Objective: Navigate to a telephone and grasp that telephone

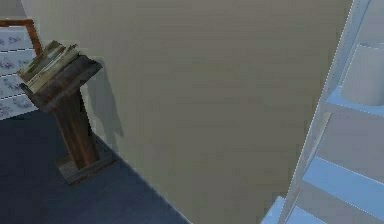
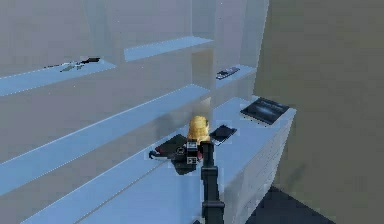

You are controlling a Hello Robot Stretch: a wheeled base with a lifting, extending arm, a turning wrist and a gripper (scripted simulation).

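Observation:
My arm (image 2: 211,185) rises from the bottom edge to the top surface of a pale blue shelf unit (image 2: 120,175). The gripper (image 2: 165,153) lies low over that surface, its dark body pointing left. I cannot tell whether it holds anything. Just beyond the wrist stands a small yellow thing (image 2: 200,127). To its right lies a small dark flat slab (image 2: 223,133) that may be a telephone. A similar small dark slab (image 2: 228,72) rests on a higher shelf.
A larger dark flat thing (image 2: 265,109) lies at the unit's right end. Thin dark items (image 2: 76,66) sit on the upper left shelf. A wooden lectern (image 1: 70,110) with books (image 1: 50,65) stands against a beige wall (image 1: 210,90); dark blue floor (image 1: 60,205), pale blue shelves (image 1: 345,150).

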